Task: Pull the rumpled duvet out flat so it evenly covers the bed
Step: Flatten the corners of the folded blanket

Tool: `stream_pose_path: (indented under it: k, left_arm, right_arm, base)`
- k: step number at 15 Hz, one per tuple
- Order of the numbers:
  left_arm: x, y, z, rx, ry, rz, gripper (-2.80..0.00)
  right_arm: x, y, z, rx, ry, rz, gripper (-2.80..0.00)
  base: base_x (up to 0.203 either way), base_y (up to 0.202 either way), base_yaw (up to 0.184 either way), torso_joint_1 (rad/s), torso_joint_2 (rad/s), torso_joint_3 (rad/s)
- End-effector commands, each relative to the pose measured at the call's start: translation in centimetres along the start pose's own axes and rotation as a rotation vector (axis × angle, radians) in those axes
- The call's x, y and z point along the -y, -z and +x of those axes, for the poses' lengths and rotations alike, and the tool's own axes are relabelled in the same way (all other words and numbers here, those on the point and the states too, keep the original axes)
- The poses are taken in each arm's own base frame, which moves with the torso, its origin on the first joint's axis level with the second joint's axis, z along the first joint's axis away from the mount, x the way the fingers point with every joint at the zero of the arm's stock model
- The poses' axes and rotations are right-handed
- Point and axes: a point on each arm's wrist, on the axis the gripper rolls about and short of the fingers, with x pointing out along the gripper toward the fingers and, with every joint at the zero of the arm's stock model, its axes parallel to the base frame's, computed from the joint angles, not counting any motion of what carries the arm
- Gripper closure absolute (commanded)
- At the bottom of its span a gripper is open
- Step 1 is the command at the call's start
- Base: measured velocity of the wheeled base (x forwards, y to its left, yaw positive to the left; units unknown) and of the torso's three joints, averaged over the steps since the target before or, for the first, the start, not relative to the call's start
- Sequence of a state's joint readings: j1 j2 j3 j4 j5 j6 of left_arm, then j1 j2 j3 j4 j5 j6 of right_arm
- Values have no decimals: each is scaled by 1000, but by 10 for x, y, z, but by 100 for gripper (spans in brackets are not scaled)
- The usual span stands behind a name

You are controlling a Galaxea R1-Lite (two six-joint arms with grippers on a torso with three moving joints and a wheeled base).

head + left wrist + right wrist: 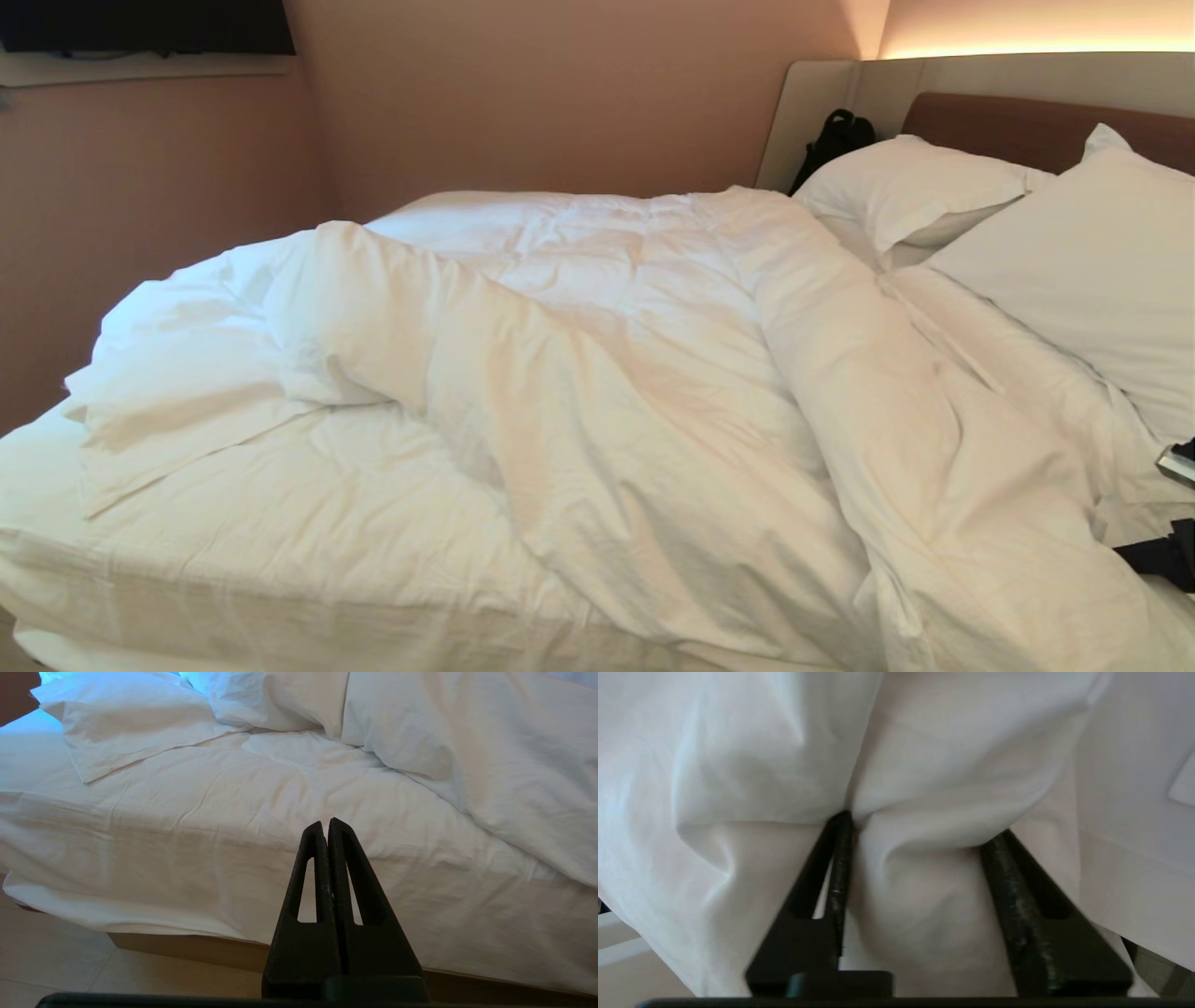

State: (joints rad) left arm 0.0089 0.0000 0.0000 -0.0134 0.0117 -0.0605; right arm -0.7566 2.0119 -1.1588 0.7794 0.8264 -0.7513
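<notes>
The puffy white duvet [653, 373] lies rumpled across the bed [280, 523], bunched into a long ridge running toward the near right. One corner [177, 392] is folded back at the left, leaving bare sheet [210, 849] at the near left. My right gripper [915, 830] has a thick fold of the duvet [924, 896] filling the gap between its fingers, which press into the cloth on both sides. In the head view only dark parts of the right arm [1167, 555] show, at the right edge. My left gripper [327, 823] hangs shut and empty beside the mattress.
Two white pillows [915, 191] [1092, 271] lean on the padded headboard [1027, 126], with a black bag [834, 135] in the corner behind them. A pink wall runs along the far side. The brown base plinth [187, 947] and tiled floor [56, 961] lie below the mattress.
</notes>
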Motion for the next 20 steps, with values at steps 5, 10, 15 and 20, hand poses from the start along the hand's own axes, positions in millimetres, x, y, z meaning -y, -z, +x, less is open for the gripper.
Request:
stream_pose_path:
  k: [5,10,15,20]
  left_arm:
    - [0,0,0,-1,-1,-1,0]
    - [0,0,0,-1,-1,-1,0]
    - [0,0,0,-1,-1,-1,0]
    - [0,0,0,-1,-1,-1,0]
  right_arm:
    - [-11,3,-21,34,22,17,0]
    - [-44,4,-69,94,74,64,0]
    - [-62,3,-111,142,112,126,0]
    - [-108,21,-142,176,139,183,0]
  base:
    - [0,0,0,0,0,0]
    - [0,0,0,0,0,0]
    - [0,0,0,0,0,0]
    - [0,0,0,0,0,0]
